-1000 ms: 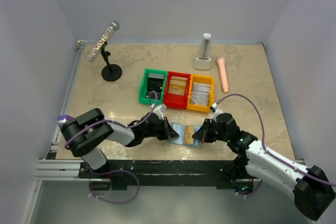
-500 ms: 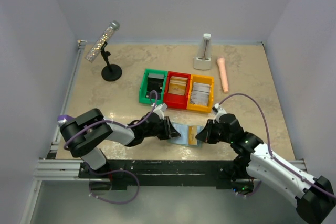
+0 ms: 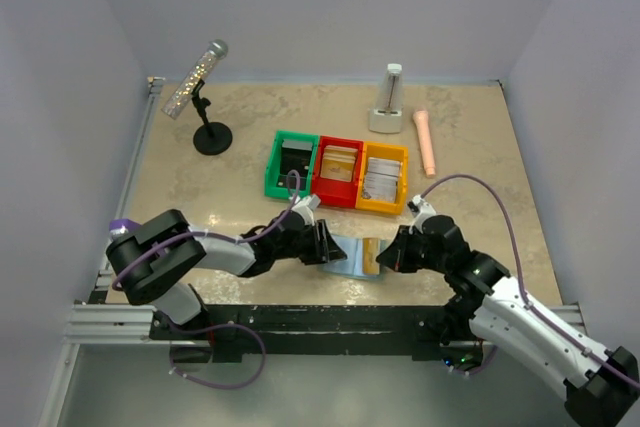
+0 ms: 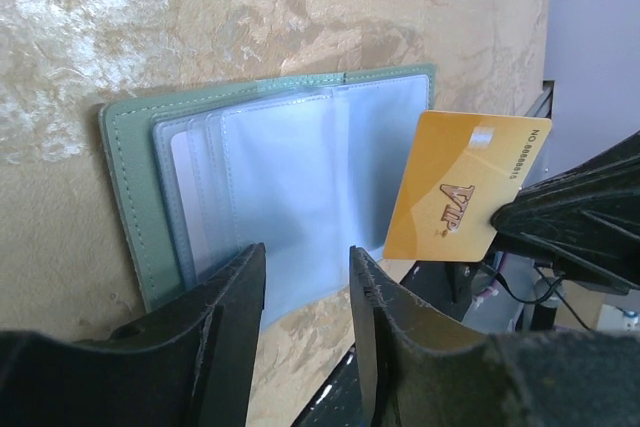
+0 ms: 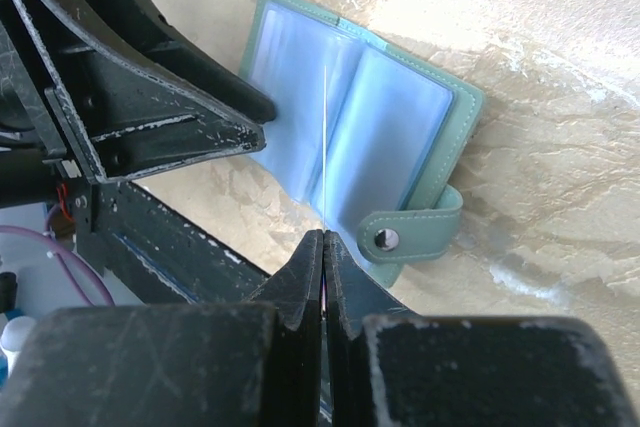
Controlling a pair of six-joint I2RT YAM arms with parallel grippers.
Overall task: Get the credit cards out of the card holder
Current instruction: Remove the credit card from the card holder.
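The card holder [image 3: 348, 252] lies open on the table near the front edge, grey-green outside with pale blue pocket panels [image 4: 290, 187]. My left gripper [image 4: 305, 257] is open, its fingers hovering over the holder's near edge with nothing between them. My right gripper [image 5: 323, 237] is shut on a gold credit card [image 4: 465, 192]. The card is held upright above the holder's right half and is clear of the pockets. In the right wrist view the card [image 5: 325, 147] shows edge-on as a thin line. The holder's snap tab [image 5: 410, 235] sticks out towards the right gripper.
Green [image 3: 292, 165], red [image 3: 339, 172] and yellow [image 3: 384, 177] bins stand behind the holder, with cards in them. A microphone on a stand [image 3: 197, 82], a white stand [image 3: 388, 107] and a pink object [image 3: 426, 142] are further back. The black front rail [image 3: 300, 317] runs just below the holder.
My left gripper has opened and let go of the holder, which now lies flatter. My right gripper has drawn the gold card a little to the right.
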